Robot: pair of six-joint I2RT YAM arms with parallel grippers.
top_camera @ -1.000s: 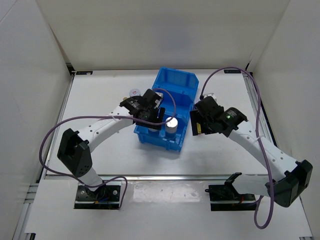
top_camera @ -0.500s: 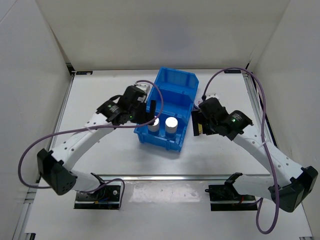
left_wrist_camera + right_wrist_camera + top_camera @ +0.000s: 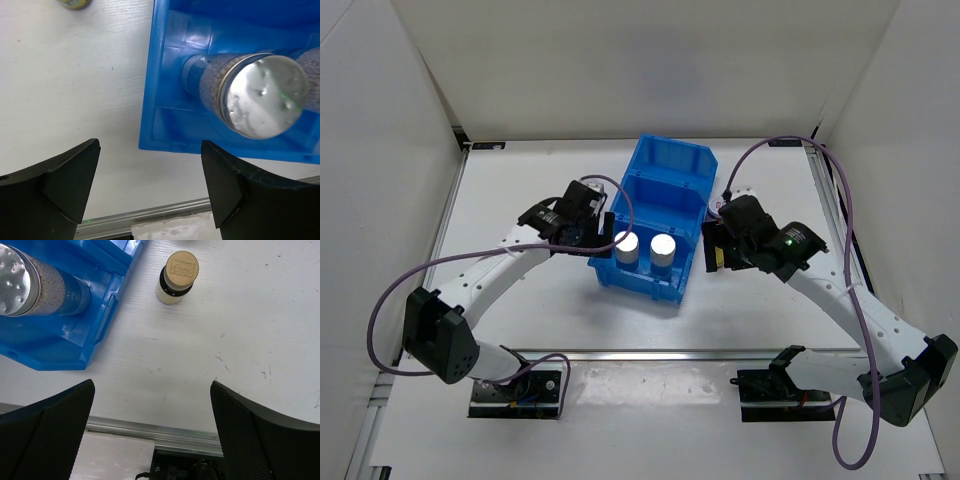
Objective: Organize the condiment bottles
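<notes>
Silver-capped bottle (image 3: 260, 95) stands in the bin (image 3: 165, 125) just beside the left pincer (image 3: 149, 150).

- Bin (image 3: 665, 170): bright blue all over.
- Left bottle (image 3: 627, 243) and right bottle (image 3: 663, 245) in the bin's near compartment: shiny silver caps above a finely dotted grey band.
- Small bottle (image 3: 178, 277) right of the bin: tan cap with a printed mark, black neck, pale yellow body.
- Table (image 3: 520, 300): white.
- Left arm (image 3: 490, 270) and right arm (image 3: 860, 310): white shells, black joints.
- Cables (image 3: 785, 140): purple.

Reaches inward with both arms, elbows bent outward. Holds left gripper (image 3: 150, 152) pointing down, jaws spread wide, empty. Holds right gripper (image 3: 152, 390) likewise, wide and empty.
</notes>
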